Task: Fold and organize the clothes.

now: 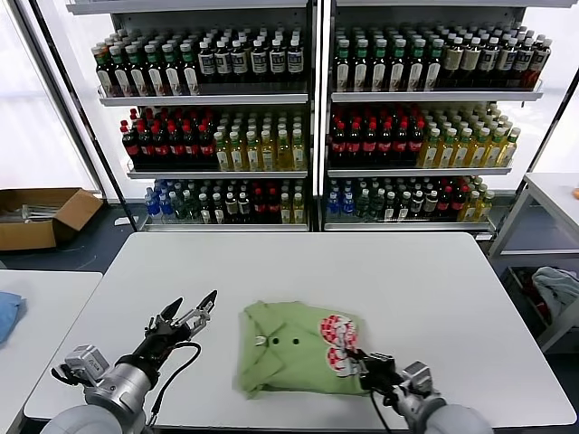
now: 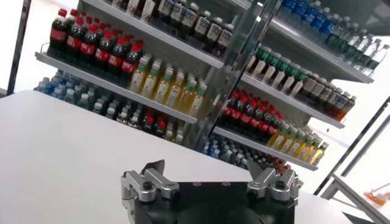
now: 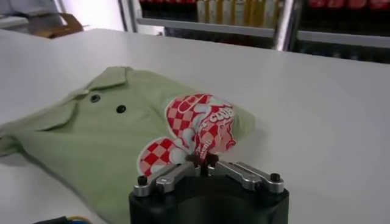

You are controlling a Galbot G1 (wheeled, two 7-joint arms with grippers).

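One light green polo shirt (image 1: 289, 351) lies folded on the white table (image 1: 416, 280), near its front edge. Its collar, dark buttons and red-and-white checkered print (image 1: 337, 342) face up. My right gripper (image 1: 355, 358) is at the shirt's right edge and shut on the fabric by the print. In the right wrist view, the shirt (image 3: 103, 131) lies ahead and the right gripper (image 3: 202, 160) pinches the printed cloth. My left gripper (image 1: 192, 316) is open and empty, well above the table to the left of the shirt. It is also open in the left wrist view (image 2: 208, 176).
Shelves of bottled drinks (image 1: 308, 117) stand behind the table. A cardboard box (image 1: 41, 215) sits on the floor at the far left. A second table at the left holds a blue cloth (image 1: 5, 316). A cart with cloth (image 1: 559, 291) stands at the right.
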